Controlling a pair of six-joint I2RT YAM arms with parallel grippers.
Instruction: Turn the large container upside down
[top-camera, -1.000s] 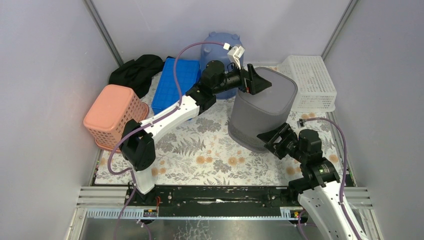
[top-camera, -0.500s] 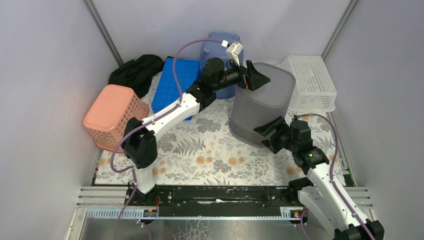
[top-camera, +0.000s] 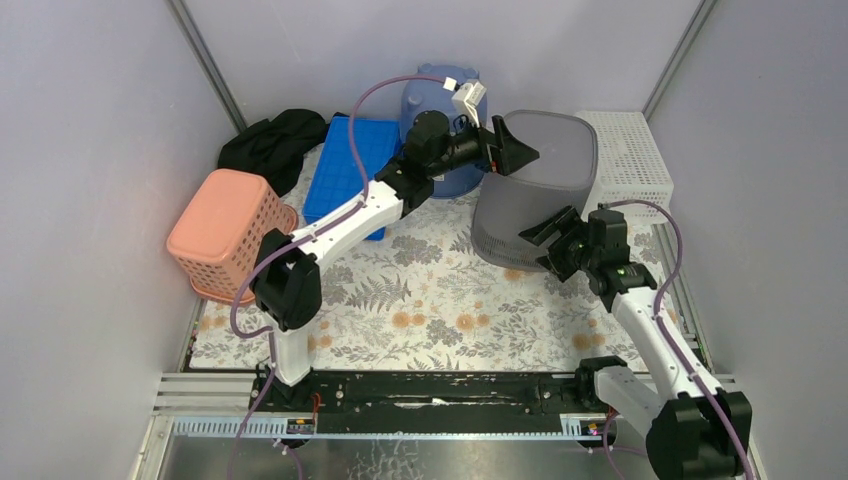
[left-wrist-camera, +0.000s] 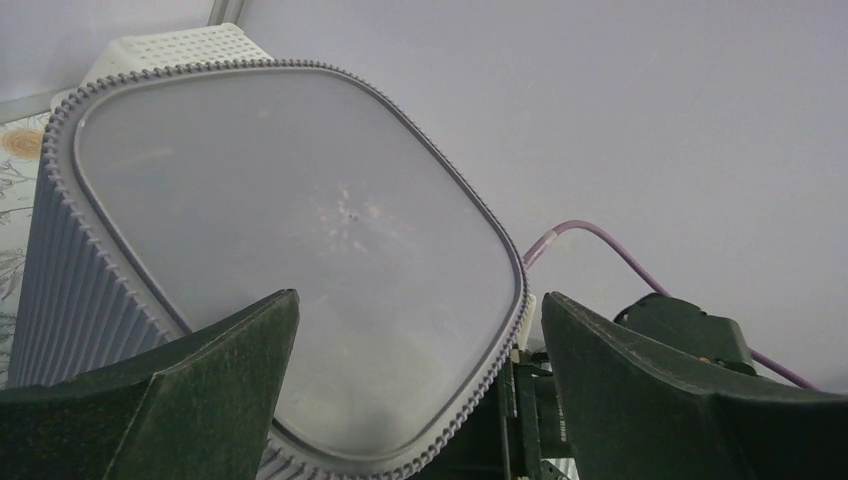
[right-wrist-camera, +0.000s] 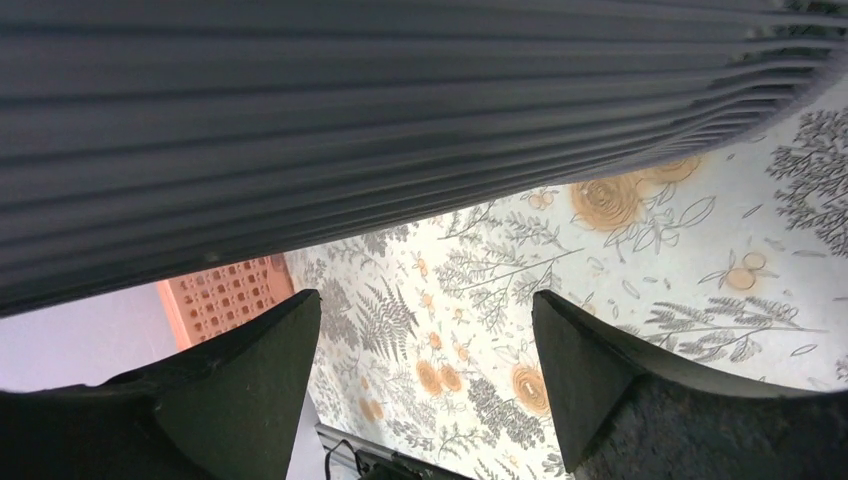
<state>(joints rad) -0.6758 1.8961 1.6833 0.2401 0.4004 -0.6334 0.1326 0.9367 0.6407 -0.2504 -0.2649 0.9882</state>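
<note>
just behind grey container (top-camera: 540, 170), white basket (top-camera: 636, 165), blue barrel (top-camera: 428, 95), left gripper (left-wrist-camera: 418, 300), right gripper (right-wrist-camera: 425, 297) released

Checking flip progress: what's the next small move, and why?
Probably ease the right claw away from the grey container so it settles rim-down: its base faces up, it looks slightly tilted, and both claws, left claw included, stand open.

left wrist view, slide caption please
Open left gripper faces the flat base of the grey ribbed container.

Grey container (top-camera: 545, 185) base-up on floral counter (top-camera: 420, 295); open left gripper (top-camera: 518, 147) at top edge, right gripper (top-camera: 542, 246) at near side.
</note>
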